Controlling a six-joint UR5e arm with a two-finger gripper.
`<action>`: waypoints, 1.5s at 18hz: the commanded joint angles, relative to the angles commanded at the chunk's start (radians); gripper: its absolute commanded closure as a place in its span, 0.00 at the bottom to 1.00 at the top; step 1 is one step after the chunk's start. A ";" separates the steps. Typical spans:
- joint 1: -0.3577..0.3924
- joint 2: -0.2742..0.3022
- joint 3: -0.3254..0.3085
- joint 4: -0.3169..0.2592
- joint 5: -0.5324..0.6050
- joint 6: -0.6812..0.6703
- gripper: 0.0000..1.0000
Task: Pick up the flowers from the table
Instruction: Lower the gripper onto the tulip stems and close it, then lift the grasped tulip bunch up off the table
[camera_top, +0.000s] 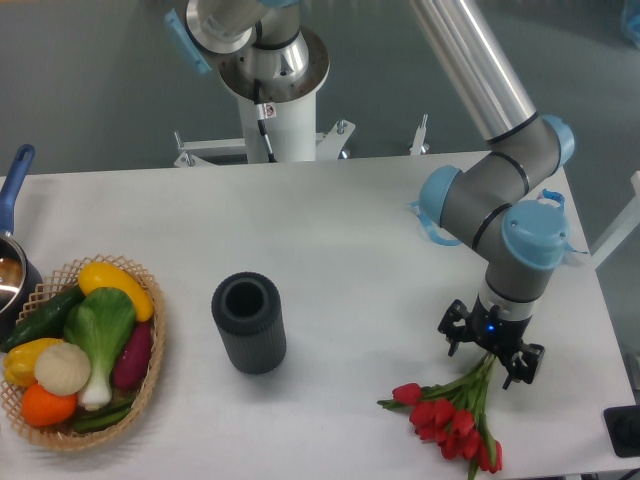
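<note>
The flowers (450, 417), a bunch of red tulips on long green stems, lie on the white table (340, 250) near its front right corner, heads toward the front. My gripper (487, 361) hangs low over the stems, fingers open and straddling them on either side. The upper stem ends are hidden under the gripper. I see no grasp on the stems.
A dark ribbed cylinder vase (249, 322) stands upright mid-table. A wicker basket of vegetables (80, 350) sits at the front left, with a blue-handled pot (12, 230) behind it. A blue strip (432, 225) lies at the back right. The table's right edge is close to the gripper.
</note>
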 joint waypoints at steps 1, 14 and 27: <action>0.000 0.000 0.002 -0.002 0.003 0.000 0.04; 0.006 0.009 0.028 -0.002 -0.002 -0.023 0.84; -0.021 0.257 -0.018 0.000 -0.266 -0.216 0.93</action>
